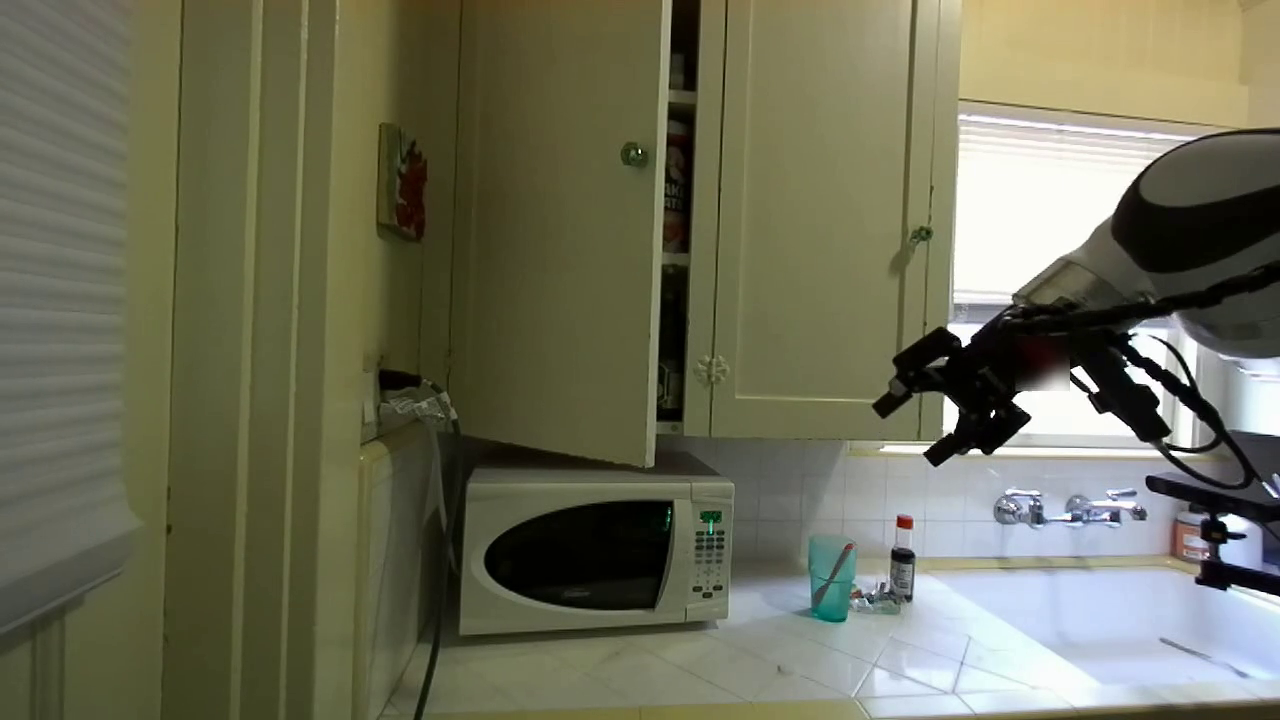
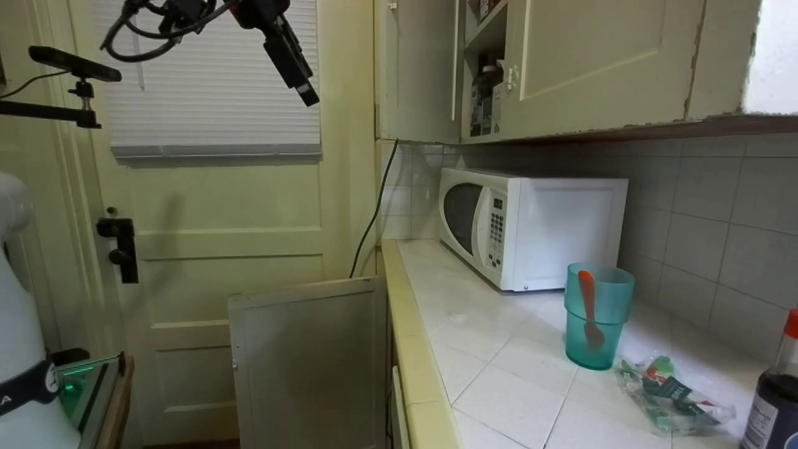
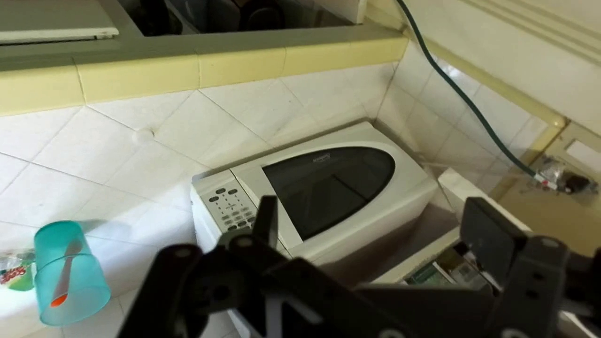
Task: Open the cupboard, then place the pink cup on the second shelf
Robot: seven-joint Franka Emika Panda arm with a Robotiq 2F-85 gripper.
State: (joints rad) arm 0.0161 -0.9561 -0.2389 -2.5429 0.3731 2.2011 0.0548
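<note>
The cream-yellow cupboard (image 1: 820,200) hangs above the counter. Its left door (image 1: 555,250) stands ajar in an exterior view, with shelves (image 1: 677,258) and stored goods showing in the gap; its right door is shut. The open part of the cupboard (image 2: 485,93) also shows in an exterior view. No pink cup shows; a teal cup (image 1: 831,578) with a red spoon stands upright on the counter, also in the wrist view (image 3: 70,277). My gripper (image 1: 912,430) is open and empty, in the air before the right door, apart from it. Its spread fingers (image 3: 375,225) show in the wrist view.
A white microwave (image 1: 595,550) stands under the ajar door. A sauce bottle (image 1: 902,565) and a plastic packet (image 2: 673,396) lie near the teal cup. The sink (image 1: 1110,610) is at the right. A lower cabinet door (image 2: 312,368) sticks out below the counter.
</note>
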